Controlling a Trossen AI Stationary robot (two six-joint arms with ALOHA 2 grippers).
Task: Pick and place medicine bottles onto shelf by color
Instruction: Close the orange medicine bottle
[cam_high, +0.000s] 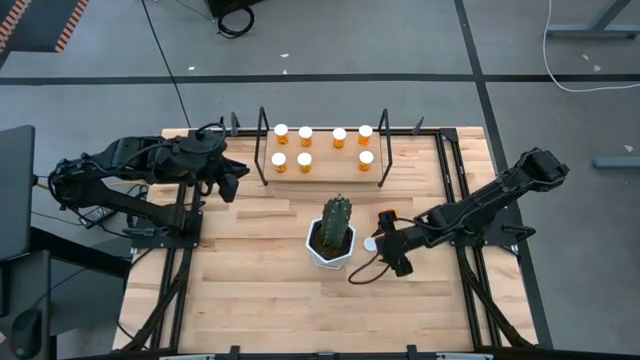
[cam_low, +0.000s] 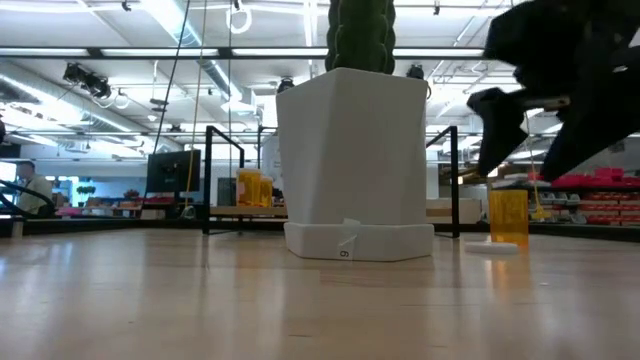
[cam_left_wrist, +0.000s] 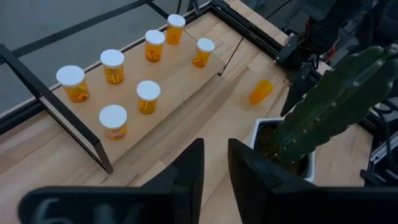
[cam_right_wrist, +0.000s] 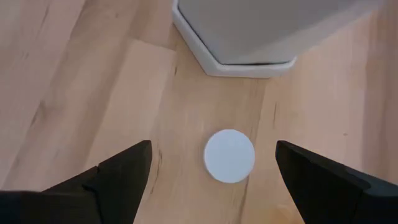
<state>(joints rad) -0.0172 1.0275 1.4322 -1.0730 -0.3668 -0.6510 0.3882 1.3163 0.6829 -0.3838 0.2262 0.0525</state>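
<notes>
Right wrist view: right end effector (cam_right_wrist: 211, 163) wide open over loose white cap (cam_right_wrist: 229, 155), at cactus pot's (cam_right_wrist: 261, 31) three o'clock. Light, slippery; pinch by its edges.

Green cactus (cam_high: 336, 222) upright in white pot (cam_high: 330, 256), near middle of wooden table (cam_high: 260, 290). Pot angular, faceted, on wider white base (cam_low: 358, 240). Black rails (cam_high: 452, 170) run along table edges. Grey floor (cam_high: 380, 40) around table, black cable coil (cam_high: 236, 18) and white cable (cam_high: 585, 55) lying on it. Far room: ceiling lights, dark monitor (cam_low: 172, 172), red shelving (cam_low: 600, 200), person (cam_low: 25, 185) seated at far left.
</notes>
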